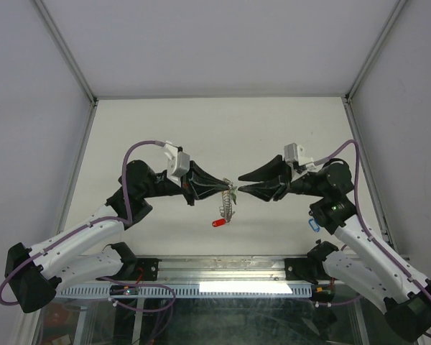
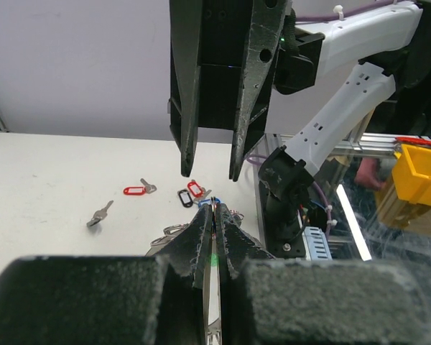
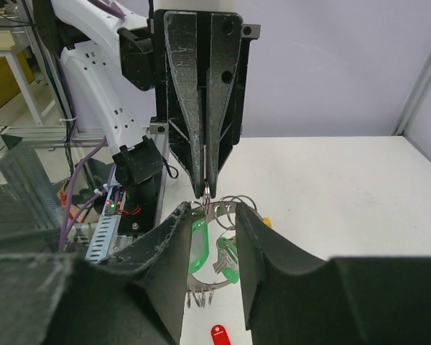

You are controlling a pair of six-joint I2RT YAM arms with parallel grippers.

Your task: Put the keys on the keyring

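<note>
Over the table's (image 1: 215,129) middle, the left gripper (image 1: 228,190) clamps the keyring (image 1: 230,205); the right gripper (image 1: 239,182) faces it, parted and empty.

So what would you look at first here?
Two black arms meet nose to nose over the middle of the white table. The left gripper is pinched shut on the keyring, and the right gripper is open right in front of it. Green tags hang at the keyring, and a red tag shows just below it in the top view.
</note>
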